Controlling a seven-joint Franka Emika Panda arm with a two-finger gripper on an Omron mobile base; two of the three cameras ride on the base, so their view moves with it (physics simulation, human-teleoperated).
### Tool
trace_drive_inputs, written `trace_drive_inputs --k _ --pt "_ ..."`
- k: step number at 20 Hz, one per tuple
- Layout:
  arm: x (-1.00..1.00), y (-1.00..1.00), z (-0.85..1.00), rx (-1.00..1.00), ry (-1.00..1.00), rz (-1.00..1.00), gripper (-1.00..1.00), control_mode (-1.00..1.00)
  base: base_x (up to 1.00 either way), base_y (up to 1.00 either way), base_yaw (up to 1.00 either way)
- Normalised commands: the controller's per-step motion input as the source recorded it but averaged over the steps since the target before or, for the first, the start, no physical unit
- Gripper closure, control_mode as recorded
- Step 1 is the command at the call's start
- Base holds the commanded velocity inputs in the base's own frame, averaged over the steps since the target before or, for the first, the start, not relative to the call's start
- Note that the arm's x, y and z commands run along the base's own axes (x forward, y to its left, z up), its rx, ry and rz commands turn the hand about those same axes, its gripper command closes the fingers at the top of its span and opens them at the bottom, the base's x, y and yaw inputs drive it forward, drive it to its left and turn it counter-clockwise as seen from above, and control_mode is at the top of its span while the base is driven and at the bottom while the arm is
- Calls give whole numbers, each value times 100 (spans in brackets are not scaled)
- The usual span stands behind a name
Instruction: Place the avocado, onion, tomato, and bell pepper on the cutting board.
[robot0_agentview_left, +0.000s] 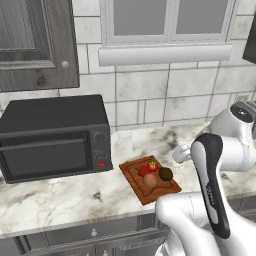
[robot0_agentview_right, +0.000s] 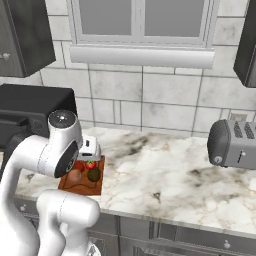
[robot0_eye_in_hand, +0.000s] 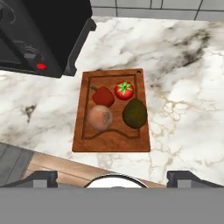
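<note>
The reddish-brown cutting board (robot0_eye_in_hand: 113, 141) lies flat on the marble counter, and all the produce rests on it. On its far half sit the dark red bell pepper (robot0_eye_in_hand: 103, 96) and the green-capped tomato (robot0_eye_in_hand: 124, 90). On the near half lie the tan onion (robot0_eye_in_hand: 99, 117) and the dark avocado (robot0_eye_in_hand: 134, 113). My gripper (robot0_eye_in_hand: 113, 178) hovers above the board's near edge, open, with its fingertips (robot0_eye_in_hand: 41, 178) far apart and nothing between them. From the left base view the board (robot0_agentview_left: 150, 196) lies just right of the microwave, carrying the tomato (robot0_agentview_left: 152, 165) and avocado (robot0_agentview_left: 166, 174).
A black microwave (robot0_agentview_left: 52, 137) stands on the counter left of the board. A grey toaster (robot0_agentview_right: 232, 142) sits far right by the tiled wall. The counter's front edge (robot0_agentview_left: 75, 222) runs close below the board, with drawers underneath.
</note>
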Motion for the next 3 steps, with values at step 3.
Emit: trace_drive_inputs --k 3 --pt "0 0 0 0 0 0 -100 -100 0 0 0"
